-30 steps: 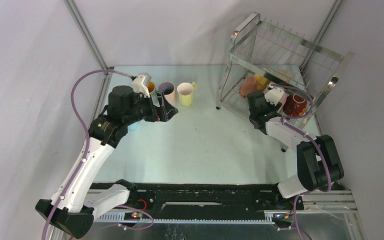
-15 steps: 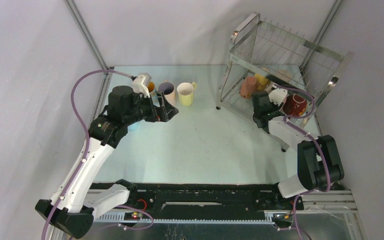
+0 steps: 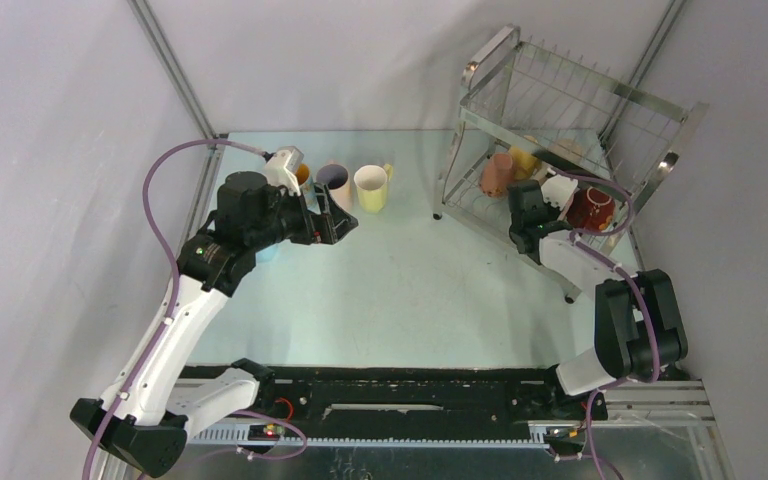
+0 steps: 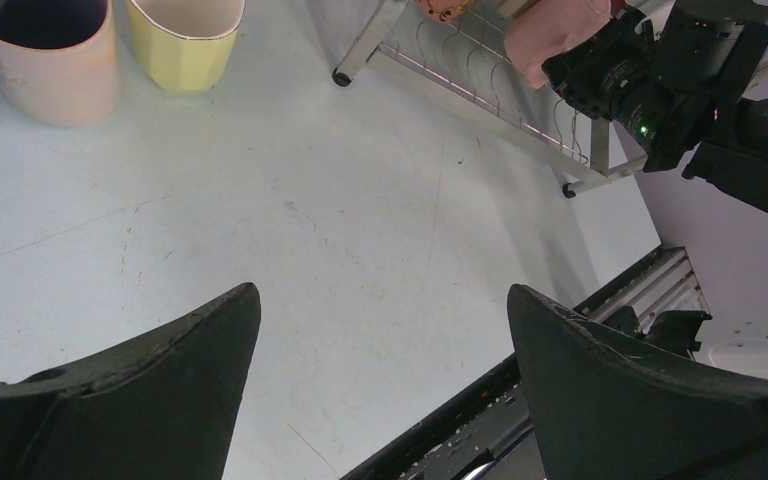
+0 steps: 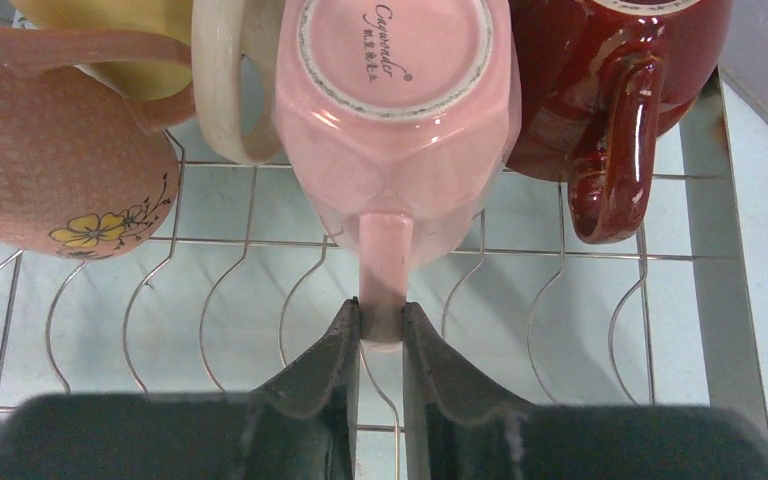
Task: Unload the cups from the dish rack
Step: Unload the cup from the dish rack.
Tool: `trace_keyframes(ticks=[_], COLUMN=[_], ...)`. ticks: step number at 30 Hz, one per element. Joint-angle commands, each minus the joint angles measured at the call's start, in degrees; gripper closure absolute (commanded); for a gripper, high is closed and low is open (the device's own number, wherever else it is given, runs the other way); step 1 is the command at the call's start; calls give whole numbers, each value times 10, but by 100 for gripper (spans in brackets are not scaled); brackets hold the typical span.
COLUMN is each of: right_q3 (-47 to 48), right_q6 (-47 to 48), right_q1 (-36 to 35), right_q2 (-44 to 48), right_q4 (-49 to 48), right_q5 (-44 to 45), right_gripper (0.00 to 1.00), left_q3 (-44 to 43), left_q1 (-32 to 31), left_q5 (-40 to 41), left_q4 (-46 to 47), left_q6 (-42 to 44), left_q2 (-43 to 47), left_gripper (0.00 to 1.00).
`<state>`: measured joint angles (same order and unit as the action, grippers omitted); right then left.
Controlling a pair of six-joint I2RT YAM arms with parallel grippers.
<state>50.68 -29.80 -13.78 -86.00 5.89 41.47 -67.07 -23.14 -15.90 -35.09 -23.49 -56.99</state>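
The pink mug (image 5: 395, 120) lies on the lower tier of the dish rack (image 3: 560, 95), base toward me, beside a dark red mug (image 5: 610, 90). My right arm (image 3: 570, 255) reaches low into the rack, jaws pinched on the pink handle. My left arm (image 3: 190, 300) hovers bent over the counter (image 3: 410, 280), well left of the rack, jaws wide.

Your top view looks down over the table (image 3: 410, 290) from its near edge. Your left wrist view faces across it toward the dish rack (image 4: 372, 38). Your right wrist view sits close inside that rack, probably its lower tier, facing a pink cup (image 5: 395, 110).
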Motion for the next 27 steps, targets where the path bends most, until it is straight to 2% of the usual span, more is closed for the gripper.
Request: trace_keyframes(ticks=[1,4,13,24,27], right_q3=[29,29,24,24,24], right_q6=[9,14,-4,-54,-62], right_q1=[15,3,-54,-104,-104], right_q2=[-8,-8,2,-5,-12], right_q4=[11,10,5,24,29], right_q5=[-9,5,26,33,32], right_gripper=[81,87,94,93,86], left_q3=[-1,1,7,15,16], left_q1=[-2,-3,-3,-3,-4], left_q5=[-12,-12,-12,-13,-15], left_q4=[18,18,19,20,20], left_q6=[-2,-3,-2,1,0], left_q2=[9,10,14,21,22], left_gripper=[0,0,0,0,0])
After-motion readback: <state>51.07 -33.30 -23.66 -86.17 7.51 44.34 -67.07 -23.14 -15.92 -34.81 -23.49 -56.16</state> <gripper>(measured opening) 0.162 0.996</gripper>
